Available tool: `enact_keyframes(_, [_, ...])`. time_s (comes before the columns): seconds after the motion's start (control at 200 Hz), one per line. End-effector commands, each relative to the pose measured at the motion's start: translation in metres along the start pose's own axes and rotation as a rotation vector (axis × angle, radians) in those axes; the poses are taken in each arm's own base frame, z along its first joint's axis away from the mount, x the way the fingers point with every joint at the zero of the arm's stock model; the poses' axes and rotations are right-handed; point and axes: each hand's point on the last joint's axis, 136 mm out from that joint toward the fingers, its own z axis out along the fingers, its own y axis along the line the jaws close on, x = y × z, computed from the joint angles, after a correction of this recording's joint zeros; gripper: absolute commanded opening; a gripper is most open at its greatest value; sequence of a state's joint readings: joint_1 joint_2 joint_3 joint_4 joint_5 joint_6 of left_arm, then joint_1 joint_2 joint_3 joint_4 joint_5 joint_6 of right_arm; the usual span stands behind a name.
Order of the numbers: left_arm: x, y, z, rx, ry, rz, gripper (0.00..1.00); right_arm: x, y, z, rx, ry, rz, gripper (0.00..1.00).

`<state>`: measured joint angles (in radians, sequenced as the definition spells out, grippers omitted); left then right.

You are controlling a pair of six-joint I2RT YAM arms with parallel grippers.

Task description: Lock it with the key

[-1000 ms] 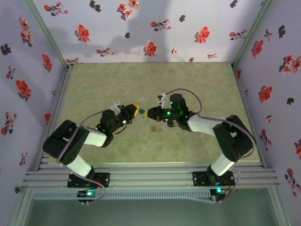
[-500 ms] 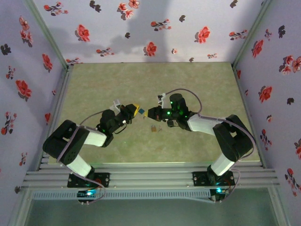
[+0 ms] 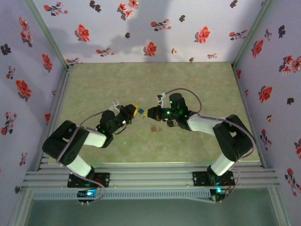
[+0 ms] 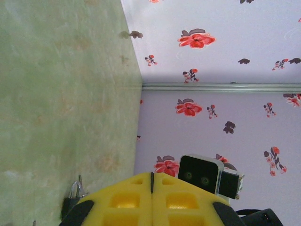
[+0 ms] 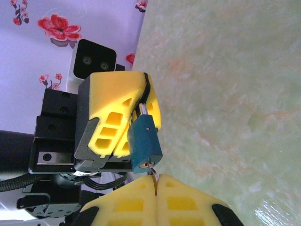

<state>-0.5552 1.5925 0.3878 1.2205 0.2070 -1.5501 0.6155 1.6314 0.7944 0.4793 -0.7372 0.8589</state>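
Work is converging above the middle of the table. On the left, the left gripper is pinching tight on the shackle of the teal padlock, apparently holding it clear of the surface with its keyhole end pointing toward the other arm. Just past the lock body, a sliver of metal that I am taking to be the key is touching the lock's end face. The right gripper is squeezing closed on it, with its yellow fingertips pressing together just beside the padlock. I cannot tell how deep the key is sitting in the cylinder. Nearer the right arm, a small brownish item, too small to name, is lying on the table. Since the padlock is hanging by its shackle alone, a turn of the key is likely to swivel the whole body instead of the cylinder. The soft pads are gripping only a thin edge of the key, so it may be slipping or tilting under torque. Any misalignment between the two wrists risks jamming or bending it in the keyway. Set against the top view a second ago, almost nothing is changing: both arms are keeping the same pose, the padlock is staying between them, and the brownish item is lying where it was.
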Motion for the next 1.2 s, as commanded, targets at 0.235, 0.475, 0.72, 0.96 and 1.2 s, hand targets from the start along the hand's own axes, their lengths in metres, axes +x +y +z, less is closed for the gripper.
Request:
enact_keyframes(0.235, [-0.027, -0.017, -0.010, 0.059, -0.105, 0.017, 0.00, 0.000, 0.004, 0.006, -0.014, 0.029, -0.020, 0.00])
enact_keyframes(0.475, [-0.032, -0.015, -0.013, 0.052, -0.121, 0.016, 0.00, 0.002, 0.004, 0.008, -0.016, 0.035, -0.020, 0.00])
enact_keyframes(0.72, [-0.035, -0.015, -0.015, 0.053, -0.131, 0.015, 0.00, 0.002, 0.003, 0.008, -0.015, 0.040, -0.019, 0.00])
enact_keyframes(0.96, [-0.039, -0.014, -0.018, 0.051, -0.142, 0.012, 0.00, 0.003, 0.003, 0.009, -0.015, 0.046, -0.017, 0.00])
enact_keyframes(1.2, [-0.043, -0.014, -0.020, 0.054, -0.154, 0.011, 0.00, 0.004, 0.004, 0.010, -0.018, 0.051, -0.020, 0.00])
